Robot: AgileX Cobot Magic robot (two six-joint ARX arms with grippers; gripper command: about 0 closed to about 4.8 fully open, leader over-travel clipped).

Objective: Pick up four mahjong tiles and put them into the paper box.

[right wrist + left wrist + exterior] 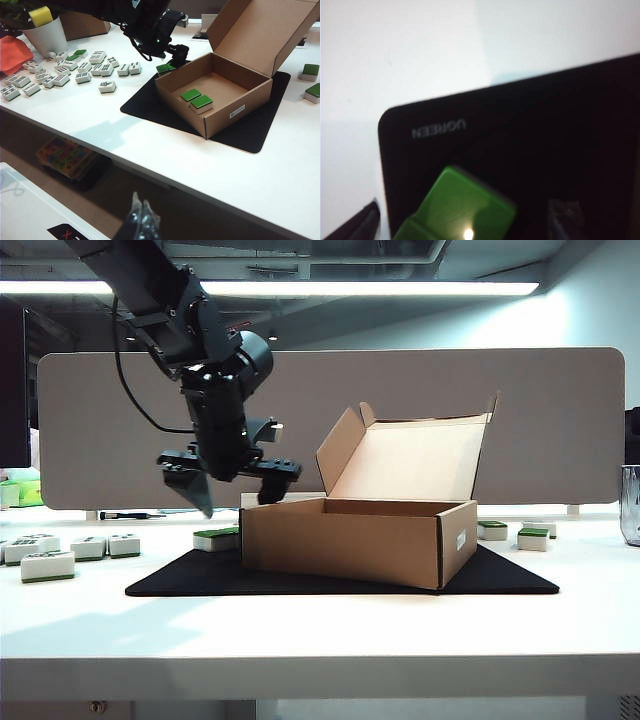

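The paper box stands open on a black mat, its lid up. Inside the paper box lie two mahjong tiles, green face up. Two more green-topped tiles sit side by side on the mat against the box's left wall. My left gripper hangs open just above them, pointing down. In the left wrist view the tiles lie between its spread fingers. My right gripper is shut and empty, off the table's front edge.
Many loose tiles lie on the white table left of the mat, and a few more right of the box. A white cup and an orange cloth stand far left, a glass at the right edge. A grey partition closes the back.
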